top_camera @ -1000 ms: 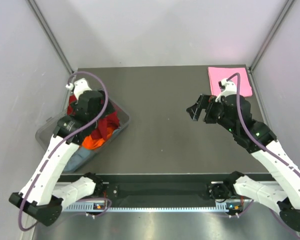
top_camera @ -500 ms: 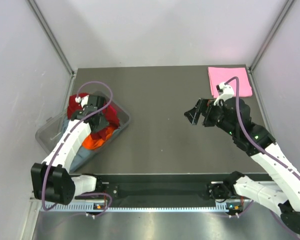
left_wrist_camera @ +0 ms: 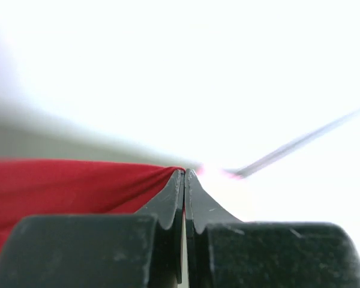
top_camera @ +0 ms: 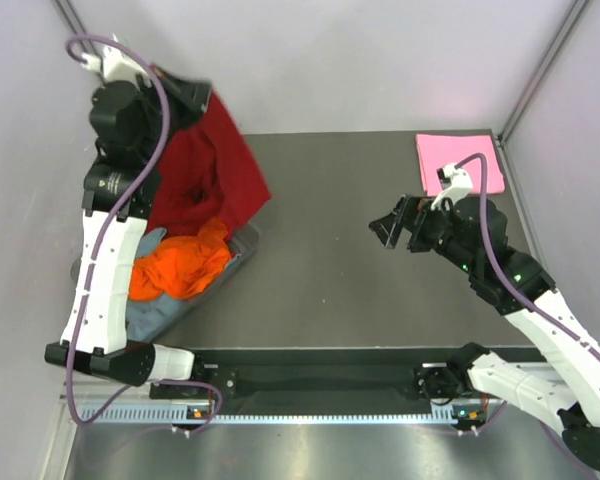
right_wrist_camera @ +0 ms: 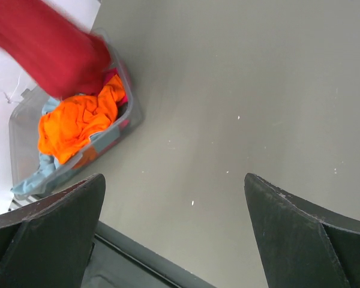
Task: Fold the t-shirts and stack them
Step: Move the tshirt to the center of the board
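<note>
My left gripper [top_camera: 195, 95] is raised high over the table's back left, shut on an edge of the dark red t-shirt [top_camera: 215, 165]. The shirt hangs down from it, its lower end still reaching the clear tub [top_camera: 248, 240]. In the left wrist view the jaws [left_wrist_camera: 185, 174] are pressed together with red cloth [left_wrist_camera: 78, 186] pinched at their tips. An orange t-shirt [top_camera: 175, 265] and a grey-blue one [top_camera: 150, 310] lie crumpled in the tub. A light pink t-shirt [top_camera: 458, 162] lies folded at the back right corner. My right gripper [top_camera: 388, 228] hovers open over the table's middle right, holding nothing.
In the right wrist view, the open right gripper [right_wrist_camera: 174, 177] faces bare grey table, with the tub [right_wrist_camera: 129, 114], orange cloth [right_wrist_camera: 78, 123] and hanging red shirt [right_wrist_camera: 48, 48] at the upper left. White walls enclose the table on three sides.
The left gripper shut on the dark red t-shirt inside the tub and lifted it up and toward the back left. The right arm has barely moved.
</note>
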